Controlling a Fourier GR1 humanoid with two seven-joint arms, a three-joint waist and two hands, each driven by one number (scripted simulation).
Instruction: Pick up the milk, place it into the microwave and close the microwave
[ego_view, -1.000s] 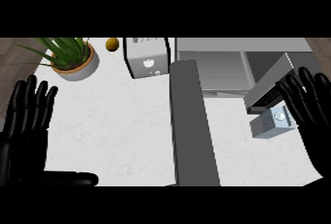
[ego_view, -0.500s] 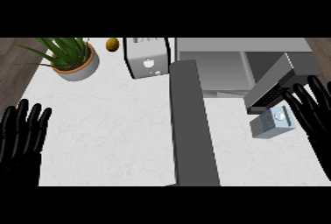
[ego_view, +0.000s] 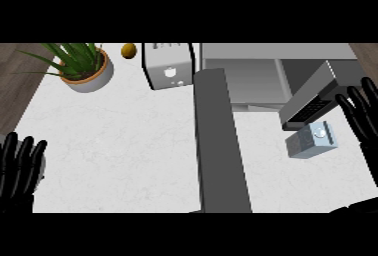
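The milk (ego_view: 313, 140), a small grey-blue carton with a white round cap, stands on the white counter (ego_view: 118, 145) right of the open microwave door (ego_view: 221, 150). The microwave (ego_view: 255, 75) sits at the back right, its cavity exposed and its control panel edge (ego_view: 310, 102) just above the carton. My right hand (ego_view: 363, 120) is at the right edge, fingers straight and pointing up, just right of the milk without touching it. My left hand (ego_view: 18, 170) rests open at the lower left edge, far from the milk.
A potted green plant (ego_view: 80, 67) stands at the back left. A white toaster (ego_view: 170, 67) is beside the microwave, with a small yellow-brown fruit (ego_view: 128, 50) to its left. The door juts out across the counter's middle toward me.
My left hand has sunk toward the lower left corner. My right hand has shifted slightly right and down, staying open beside the milk.
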